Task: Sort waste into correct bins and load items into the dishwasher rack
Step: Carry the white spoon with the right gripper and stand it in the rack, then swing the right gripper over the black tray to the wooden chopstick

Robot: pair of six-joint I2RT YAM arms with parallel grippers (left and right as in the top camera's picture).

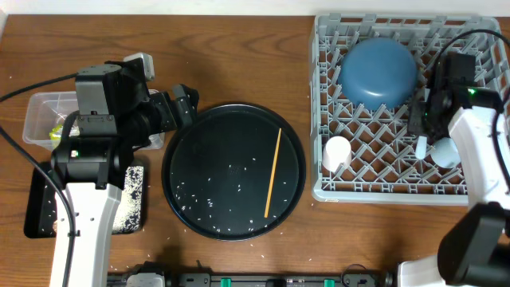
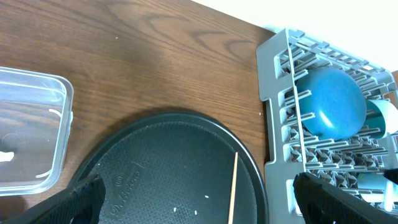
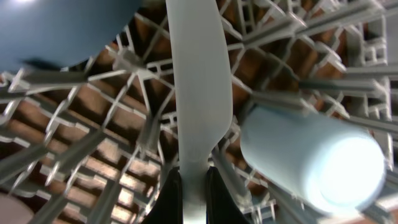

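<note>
The right gripper [image 3: 194, 186] pinches the pale knife [image 3: 198, 87] by its narrow end above the dishwasher rack [image 3: 81, 143]. It looks light, stiff, probably slick. The left gripper [image 2: 199, 186] is spread wide.

We see the grey rack [image 1: 382, 194] at the table's right edge: blue bowl [image 1: 378, 72] upturned at back, pale cup [image 1: 336, 153] front-left.

The large square grey plastic rack [image 1: 390, 194] is showing a criss-cross lattice over the brown streaky-grained wooden table [image 1: 239, 56], a round slate-blue bowl [image 1: 378, 70] and a pale whitish plastic knife [image 3: 194, 81] are looking plain, and white rice grains [image 1: 205, 205] are speckling the round black tray [image 1: 207, 147].
</note>
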